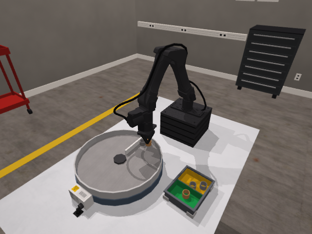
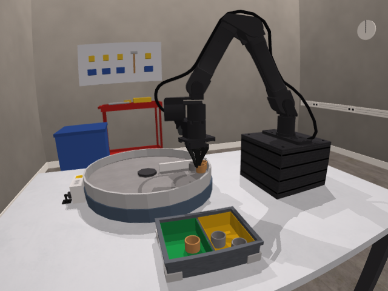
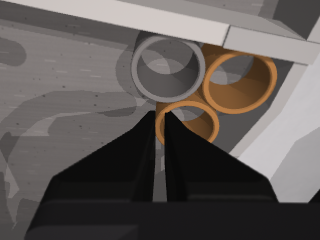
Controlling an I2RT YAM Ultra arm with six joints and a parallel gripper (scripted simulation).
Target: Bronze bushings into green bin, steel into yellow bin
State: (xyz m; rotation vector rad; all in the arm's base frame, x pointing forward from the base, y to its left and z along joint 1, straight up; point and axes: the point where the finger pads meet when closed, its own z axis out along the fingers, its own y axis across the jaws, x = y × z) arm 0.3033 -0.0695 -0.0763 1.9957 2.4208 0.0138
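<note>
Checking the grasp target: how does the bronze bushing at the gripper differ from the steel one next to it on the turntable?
Colour: the bronze bushing is orange-brown, the steel bushing grey. State: the gripper is shut on the bronze bushing's near wall, one finger inside the bore; the steel bushing is free. Place: the steel bushing stands against the white bar; the bronze one stands nearer the wrist camera. Both stand upright, open end up, on the turntable.

- My arm (image 2: 244,40) is matte black all over, built of chunky, angular link housings.
- A black cable (image 2: 162,86) loops loosely off the wrist section, and a second one runs down near the base.
- I see the gripper (image 2: 197,162) as two black wedge-shaped fingers tapering to narrow tips.
- A boxy black module (image 2: 173,108) juts from the wrist's side.
</note>
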